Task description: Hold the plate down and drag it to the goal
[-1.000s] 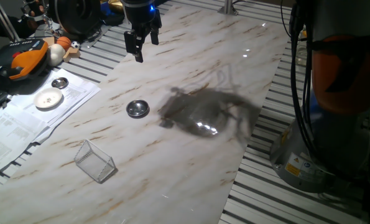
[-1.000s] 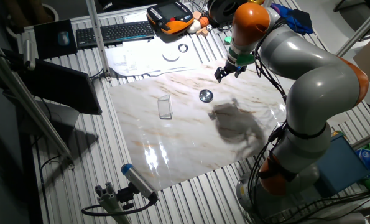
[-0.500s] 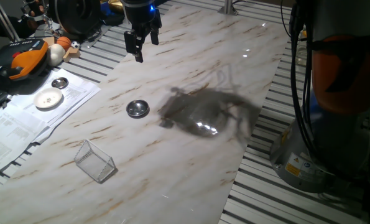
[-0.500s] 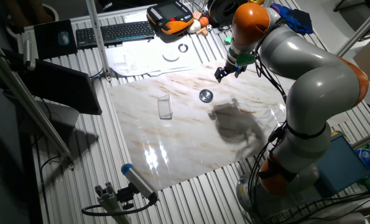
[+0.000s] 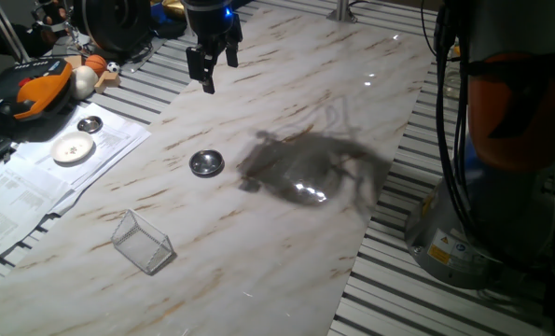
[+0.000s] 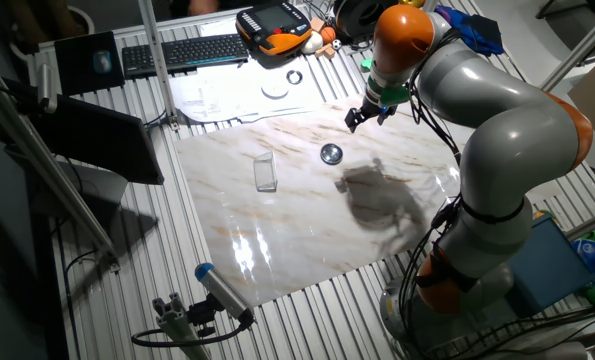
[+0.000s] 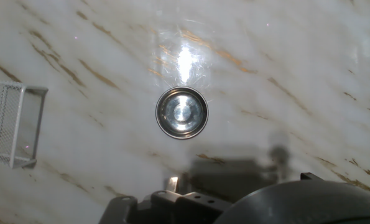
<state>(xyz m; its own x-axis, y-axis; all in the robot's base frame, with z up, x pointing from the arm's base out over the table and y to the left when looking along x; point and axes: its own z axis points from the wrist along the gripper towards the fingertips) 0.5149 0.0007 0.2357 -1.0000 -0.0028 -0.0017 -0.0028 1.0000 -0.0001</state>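
My gripper (image 5: 214, 65) hangs in the air above the far part of the marble surface (image 5: 286, 233), its two fingers pointing down and spread apart with nothing between them; it touches neither the surface nor any object. The plate (image 5: 206, 163) sits alone on the marble, rim up and open side facing the ceiling, well apart from the gripper and nearer the middle of the surface; being round, it has no long axis to speak of. In the hand view the plate (image 7: 182, 112) lies almost centred below me, a bright glare on the marble just beyond it. The goal (image 5: 142, 242) stands on the marble toward the near edge, well apart from the plate; it is a white wire-mesh box standing on edge, its long side running diagonally across the marble in that fixed view. In the other fixed view the plate (image 6: 330, 153) lies between the gripper (image 6: 362, 115) and the goal (image 6: 265, 172). Off the marble, on papers (image 5: 34, 187), rest a white disc (image 5: 73, 147) and a small silver dish (image 5: 90, 124).
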